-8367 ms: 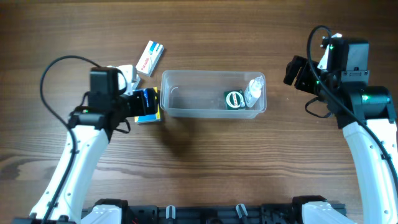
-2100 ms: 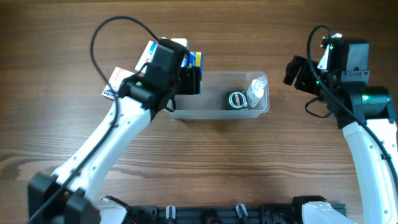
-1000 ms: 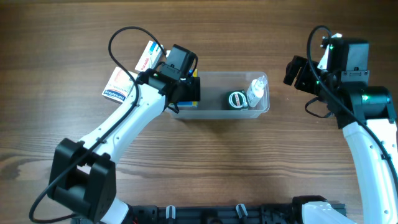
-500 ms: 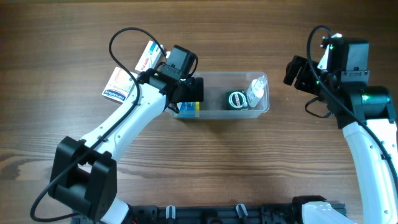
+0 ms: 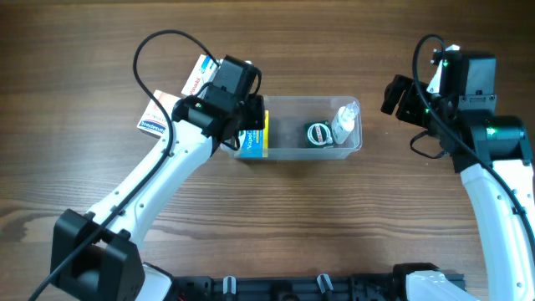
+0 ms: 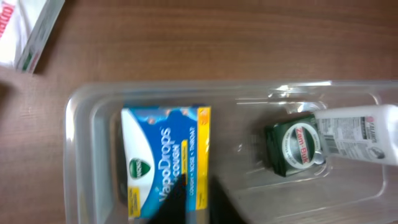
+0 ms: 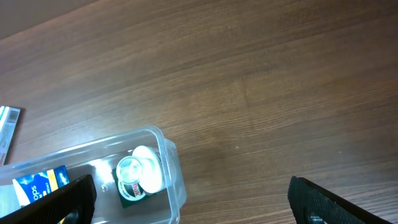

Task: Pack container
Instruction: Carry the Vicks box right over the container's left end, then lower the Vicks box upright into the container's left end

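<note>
The clear container (image 5: 292, 100) lies mid-table. Inside, at its left end, lies a blue and yellow VapoDrops box (image 5: 252, 140), flat with its label up in the left wrist view (image 6: 165, 162). A square green box (image 5: 318, 134) and a white bottle (image 5: 343, 121) sit at the right end. My left gripper (image 5: 244, 113) hovers over the container's left end, shut and empty, its dark tip (image 6: 200, 208) above the box. My right gripper (image 5: 397, 96) stays off to the right of the container, open wide, its fingers (image 7: 71, 199) spread apart.
Two white and red boxes lie on the wood left of the container, one at the back (image 5: 201, 75) and one nearer the left arm (image 5: 155, 119). The container's right wall (image 7: 177, 180) shows in the right wrist view.
The left gripper's jaws have shut, with nothing in them, and drawn back slightly to the left. The blue and yellow box stays in the container. The right arm has not moved.
</note>
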